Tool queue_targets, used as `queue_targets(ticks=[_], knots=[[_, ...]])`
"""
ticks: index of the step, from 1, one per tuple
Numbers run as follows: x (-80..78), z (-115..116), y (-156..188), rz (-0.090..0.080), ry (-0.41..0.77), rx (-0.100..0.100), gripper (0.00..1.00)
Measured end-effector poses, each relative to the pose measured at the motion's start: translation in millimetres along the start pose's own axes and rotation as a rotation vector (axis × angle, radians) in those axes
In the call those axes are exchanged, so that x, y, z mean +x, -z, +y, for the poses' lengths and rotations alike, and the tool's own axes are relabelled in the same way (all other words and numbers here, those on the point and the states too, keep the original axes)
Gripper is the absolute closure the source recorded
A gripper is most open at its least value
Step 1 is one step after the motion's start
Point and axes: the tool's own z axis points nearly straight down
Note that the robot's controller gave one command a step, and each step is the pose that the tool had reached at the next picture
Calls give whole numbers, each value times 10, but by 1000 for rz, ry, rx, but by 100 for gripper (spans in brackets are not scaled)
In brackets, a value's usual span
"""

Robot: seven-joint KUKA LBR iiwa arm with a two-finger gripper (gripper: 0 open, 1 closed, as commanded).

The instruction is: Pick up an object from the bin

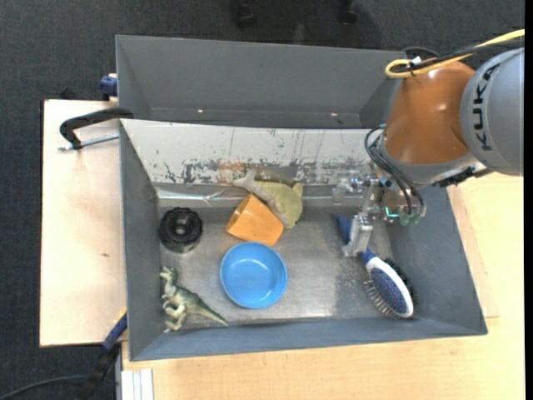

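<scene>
The gripper (361,233) hangs low on the right side of the grey metal bin (250,82), at the handle end of a blue-and-white oval plastic hairbrush (389,288) lying by the near right wall. I cannot tell whether it is spread or pressed together. The brush lies well apart from the round blue plastic bowl (253,275) and the orange block (254,221), so it probably suits an arm entering from the right.

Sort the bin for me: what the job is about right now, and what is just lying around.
Job in hand: gripper; hairbrush, its handle end beside the gripper.
Lying about: blue bowl; orange block; black cap; green dinosaur; olive floppy thing at the back.
</scene>
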Motion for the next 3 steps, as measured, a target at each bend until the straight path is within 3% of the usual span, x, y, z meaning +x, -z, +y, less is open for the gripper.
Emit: queue_targets(ticks=[1,2,3], knots=[[183,-570,-619,-12,2,2,0],[174,-525,-598,-13,5,-1,100],[-42,-698,806,-19,305,2,100]])
